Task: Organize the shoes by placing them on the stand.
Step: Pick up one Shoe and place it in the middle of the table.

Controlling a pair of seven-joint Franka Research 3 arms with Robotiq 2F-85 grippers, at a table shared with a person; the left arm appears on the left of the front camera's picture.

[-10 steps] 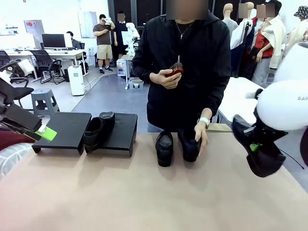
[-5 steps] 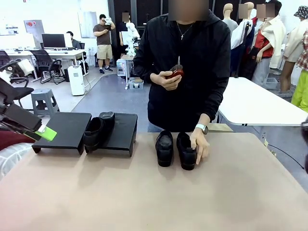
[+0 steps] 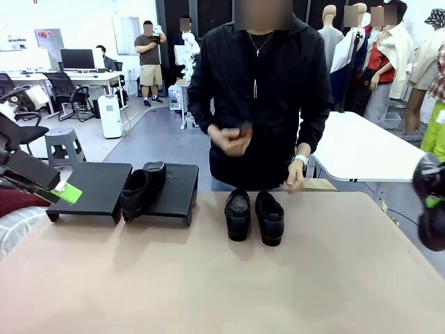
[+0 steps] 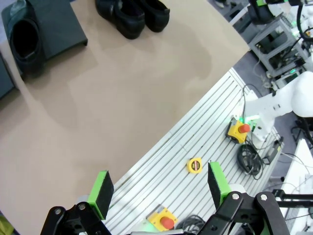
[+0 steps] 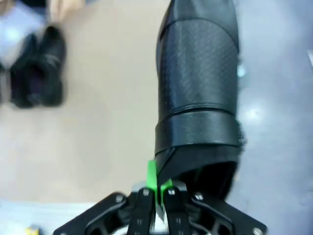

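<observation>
While my right hand [image 5: 157, 190] is pinching only the thin collar of the tall shoe [image 5: 198, 88], out past the edge of the surface [image 3: 208, 278] and well apart from the stand [image 3: 97, 182], I am risking a slip or swing; my left hand [image 4: 159, 185] is hanging released.
</observation>
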